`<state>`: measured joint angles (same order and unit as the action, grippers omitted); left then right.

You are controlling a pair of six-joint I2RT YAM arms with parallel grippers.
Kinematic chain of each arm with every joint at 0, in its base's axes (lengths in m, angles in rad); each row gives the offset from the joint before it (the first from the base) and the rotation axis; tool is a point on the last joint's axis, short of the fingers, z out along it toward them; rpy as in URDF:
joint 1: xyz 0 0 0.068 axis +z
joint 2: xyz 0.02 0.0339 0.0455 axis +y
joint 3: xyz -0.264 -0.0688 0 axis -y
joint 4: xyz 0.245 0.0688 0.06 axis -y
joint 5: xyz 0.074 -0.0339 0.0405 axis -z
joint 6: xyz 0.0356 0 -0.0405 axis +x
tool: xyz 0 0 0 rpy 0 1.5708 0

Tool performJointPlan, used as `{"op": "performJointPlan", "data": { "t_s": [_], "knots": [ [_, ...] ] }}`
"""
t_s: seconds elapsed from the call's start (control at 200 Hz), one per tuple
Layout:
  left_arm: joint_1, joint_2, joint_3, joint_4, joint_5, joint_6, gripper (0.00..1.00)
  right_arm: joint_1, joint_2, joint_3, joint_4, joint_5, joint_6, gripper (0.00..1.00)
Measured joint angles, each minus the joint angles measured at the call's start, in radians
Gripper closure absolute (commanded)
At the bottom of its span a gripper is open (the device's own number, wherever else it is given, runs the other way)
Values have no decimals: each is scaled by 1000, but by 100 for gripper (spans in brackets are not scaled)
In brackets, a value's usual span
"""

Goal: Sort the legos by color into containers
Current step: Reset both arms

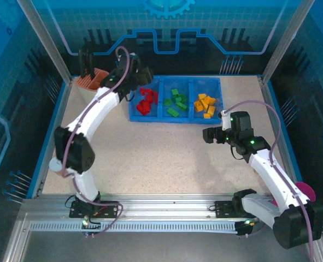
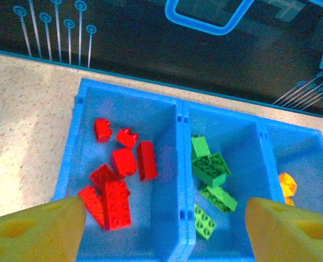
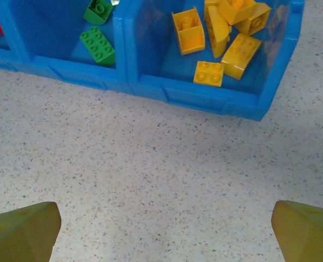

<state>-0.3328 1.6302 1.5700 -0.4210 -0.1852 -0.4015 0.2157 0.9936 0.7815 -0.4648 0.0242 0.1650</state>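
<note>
The containers are three side-by-side compartments of a blue tray (image 1: 187, 120) at the back of the table. Red legos (image 1: 146, 100) lie in the left one, green legos (image 1: 175, 102) in the middle, orange-yellow legos (image 1: 206, 103) in the right. My left gripper (image 1: 132, 90) hovers over the tray's left end. In the left wrist view it (image 2: 164, 229) is open and empty above the red legos (image 2: 117, 180), with green legos (image 2: 213, 174) beside them. My right gripper (image 1: 210, 135) stands open and empty (image 3: 164, 229) over bare table in front of the orange-yellow legos (image 3: 221, 33).
A cream holder with an orange top (image 1: 93, 82) stands at the back left, close to my left arm. A pink cup (image 1: 304, 191) sits at the right edge behind my right arm. Bare speckled table (image 1: 161, 158) stretches in front of the tray.
</note>
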Motion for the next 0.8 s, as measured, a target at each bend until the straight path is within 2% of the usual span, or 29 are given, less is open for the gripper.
{"op": "performJointPlan", "data": {
  "t_s": [0.18,0.33,0.46,0.645,0.801],
  "knots": [
    [0,-322,-304,51,-31,60,12,0,-12,2,-21,29,0,0],
    [0,-653,-710,202,-162,131,1,0,-118,-33,5,84,-21,0],
    [7,-837,-1024,346,-284,177,1,-2,-218,-111,50,126,-46,0],
    [61,-829,-1207,543,-391,248,1,-7,-249,-248,162,137,-69,0],
    [140,-655,-1319,888,-375,312,1,-10,-246,-346,268,156,-69,0]
  ]
}}
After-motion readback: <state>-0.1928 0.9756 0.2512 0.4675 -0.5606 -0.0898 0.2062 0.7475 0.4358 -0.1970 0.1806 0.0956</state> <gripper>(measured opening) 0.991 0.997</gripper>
